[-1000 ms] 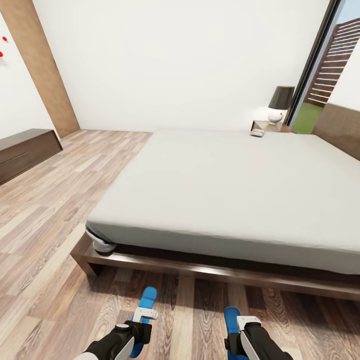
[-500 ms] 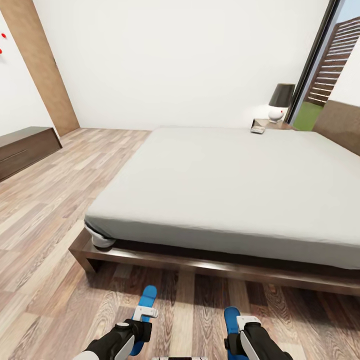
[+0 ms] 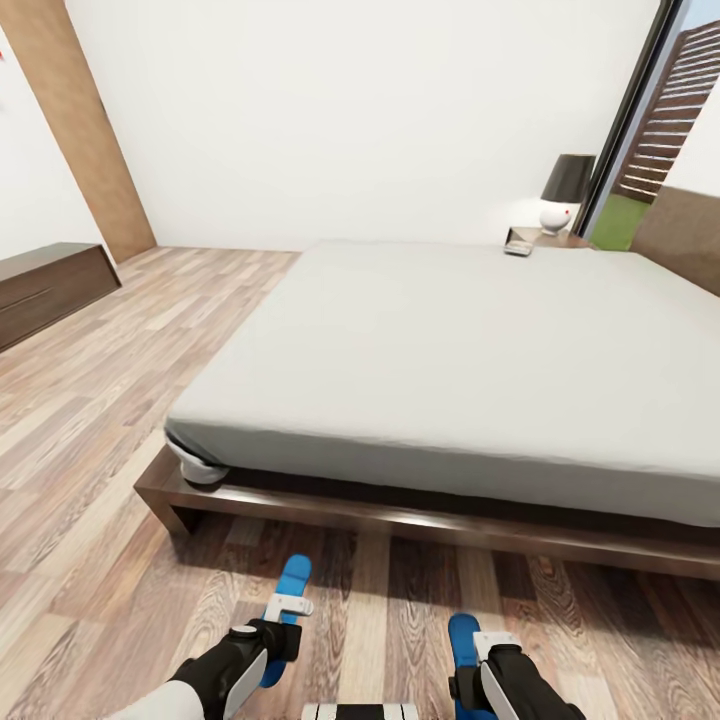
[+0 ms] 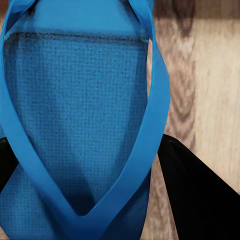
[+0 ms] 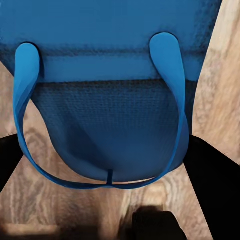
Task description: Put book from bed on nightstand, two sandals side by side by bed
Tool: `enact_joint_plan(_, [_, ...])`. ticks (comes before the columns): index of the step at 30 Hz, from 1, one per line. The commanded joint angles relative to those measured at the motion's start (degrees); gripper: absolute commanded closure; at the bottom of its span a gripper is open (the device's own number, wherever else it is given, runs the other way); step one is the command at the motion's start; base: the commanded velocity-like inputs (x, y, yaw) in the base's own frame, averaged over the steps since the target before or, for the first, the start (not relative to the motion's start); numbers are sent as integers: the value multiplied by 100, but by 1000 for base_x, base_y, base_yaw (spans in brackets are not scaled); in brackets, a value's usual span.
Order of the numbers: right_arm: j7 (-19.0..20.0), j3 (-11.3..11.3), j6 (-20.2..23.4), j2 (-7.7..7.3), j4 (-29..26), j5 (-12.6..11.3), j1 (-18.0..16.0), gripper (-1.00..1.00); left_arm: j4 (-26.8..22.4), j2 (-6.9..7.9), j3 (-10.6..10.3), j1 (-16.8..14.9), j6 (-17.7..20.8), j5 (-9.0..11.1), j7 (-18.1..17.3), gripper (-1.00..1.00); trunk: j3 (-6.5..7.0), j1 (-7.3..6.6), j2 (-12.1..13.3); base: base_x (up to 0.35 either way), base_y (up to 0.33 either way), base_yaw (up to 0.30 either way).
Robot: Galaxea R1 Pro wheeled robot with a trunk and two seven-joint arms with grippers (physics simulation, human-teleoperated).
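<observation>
My head view has shifted and my left gripper has moved a little forward with its sandal: left gripper [image 3: 283, 612] pinches one blue sandal [image 4: 75, 125], right gripper [image 3: 487, 650] pinches the other sandal [image 5: 105, 100] (both near the bed's [image 3: 450, 350] foot edge, over the floor [image 3: 90, 420])

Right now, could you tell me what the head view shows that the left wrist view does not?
The head view alone takes in the bed, the nightstand with its lamp, the long cabinet, the other sandal and both grippers, left and right. The left wrist view alone gives the woven sole and thin straps close up. Both share the left sandal over the wood floor.
</observation>
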Motion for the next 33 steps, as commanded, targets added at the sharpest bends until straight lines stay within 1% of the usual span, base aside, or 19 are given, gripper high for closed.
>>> enact_joint_plan(1, [-57, 27, 18, -3, -7, -64, -1, 100, -9, 11, -33, -46, 34, 49, -8, 100, -27, 1, -3, 0, 0, 0])
enact_joint_plan(9, [-76, 31, 23, -8, -13, -26, -6, 100, -10, 44, -25, -240, 110, 54, -33, 100, -205, 22, -14, 0, 0, 0])
enact_joint_plan(12, [-78, 35, 22, -47, -12, -8, -13, 100, -8, 47, -23, -268, 135, 54, -26, 100, -271, 30, -18, 0, 0, 0])
enact_joint_plan(18, [-88, 43, 23, -65, -11, 13, -44, 100, -10, 44, -22, -276, 144, 54, -24, 100, -271, 30, -18, 0, 0, 0])
enact_joint_plan(20, [-90, 46, 23, -63, -14, 80, -56, 100, -10, 46, -22, -276, 142, 54, -21, 100, -271, 30, -18, 0, 0, 0])
enact_joint_plan(22, [-91, 47, 21, -42, -15, 254, -63, 100, -10, 48, -22, -276, 140, 54, -20, 100, -293, 32, -19, 0, 0, 0])
enact_joint_plan(23, [-90, 51, 17, -22, -19, 412, -66, 100, -10, 49, -22, -276, 140, 54, -19, 100, -315, 35, -21, 0, 0, 0])
enact_joint_plan(24, [-87, 52, 15, -13, -24, 493, -67, 100, -10, 49, -22, -276, 140, 54, -19, 100, -337, 37, -22, 0, 0, 0])
enact_joint_plan(25, [-81, 54, 10, 9, -30, 635, -72, 100, -10, 46, -22, -276, 139, 54, -19, 100, -360, 40, -23, 0, 0, 0])
enact_joint_plan(27, [-71, 64, 3, 45, -35, 732, -81, 100, -10, 44, -22, -276, 139, 54, -19, 100, -404, 45, -26, 0, 0, 0])
enact_joint_plan(29, [-60, 122, -4, 96, -45, 816, -126, 100, -10, 43, -22, -276, 137, 54, -19, 100, -404, 45, -26, 0, 0, 0])
enact_joint_plan(30, [-56, 180, -7, 149, -61, 848, -178, 100, -10, 42, -22, -276, 135, 54, -19, 100, -404, 45, -26, 0, 0, 0])
enact_joint_plan(31, [-55, 246, 1, 233, -70, 872, -241, 100, -10, 42, -22, -276, 130, 54, -17, 100, -404, 45, -26, 0, 0, 0])
enact_joint_plan(33, [-56, 347, 16, 337, -78, 892, -321, 100, -10, 42, -19, -276, 121, 54, -9, 100, -404, 45, -26, 0, 0, 0])
